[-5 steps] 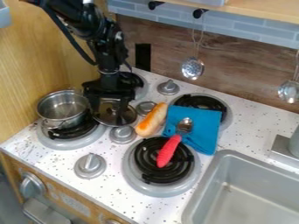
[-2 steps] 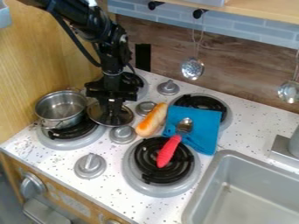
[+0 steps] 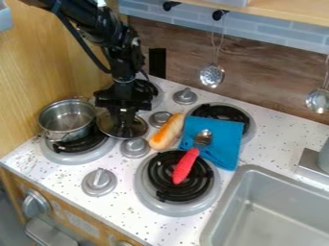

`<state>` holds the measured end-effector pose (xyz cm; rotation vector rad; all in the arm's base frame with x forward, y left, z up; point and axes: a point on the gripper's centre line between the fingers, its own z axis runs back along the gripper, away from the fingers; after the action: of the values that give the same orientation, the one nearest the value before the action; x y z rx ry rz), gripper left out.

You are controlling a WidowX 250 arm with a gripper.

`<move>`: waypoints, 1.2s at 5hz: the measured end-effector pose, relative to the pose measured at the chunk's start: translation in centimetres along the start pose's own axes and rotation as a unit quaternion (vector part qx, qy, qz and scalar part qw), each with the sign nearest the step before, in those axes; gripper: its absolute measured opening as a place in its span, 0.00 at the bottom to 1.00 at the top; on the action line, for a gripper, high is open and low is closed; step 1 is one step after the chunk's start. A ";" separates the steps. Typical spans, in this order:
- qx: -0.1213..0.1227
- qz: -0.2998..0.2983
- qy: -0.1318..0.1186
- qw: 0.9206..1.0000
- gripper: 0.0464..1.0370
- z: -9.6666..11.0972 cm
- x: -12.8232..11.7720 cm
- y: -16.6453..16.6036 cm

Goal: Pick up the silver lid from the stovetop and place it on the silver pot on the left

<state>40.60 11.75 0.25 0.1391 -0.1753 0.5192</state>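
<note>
- Pincer (image 3: 122, 122) was clenched on the lid (image 3: 136, 129).
- Lid was off the metal pot (image 3: 67, 118), just beside it; the pot stood uncovered.
- Letting go apparently remained.

Arm (image 3: 120, 45) showing all black, glossy highlights running over chunky, angular joint housings; thick black cable (image 3: 82, 44) looping alongside; thinner dark cable (image 3: 143, 73) curving by the lower joint; small white patch (image 3: 101, 3) showing up top; pale specks dotting the housing, too small to identify; claw (image 3: 122, 120) showing matching black, wide blocky body sitting above narrower parts.
</note>
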 end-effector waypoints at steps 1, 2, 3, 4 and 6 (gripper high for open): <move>-0.028 -0.010 -0.005 1.000 0.27 0.8 -0.2 -0.7; -0.061 -0.015 -0.011 0.998 0.27 2.3 -0.5 -1.4; -0.079 -0.015 -0.020 0.997 0.27 3.5 -0.8 -1.6; -0.100 -0.013 -0.038 0.994 0.27 5.4 -0.9 -1.2; -0.121 0.039 -0.076 0.989 0.27 8.8 -1.4 4.1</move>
<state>36.13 13.08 8.89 -0.0661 -0.3913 0.5620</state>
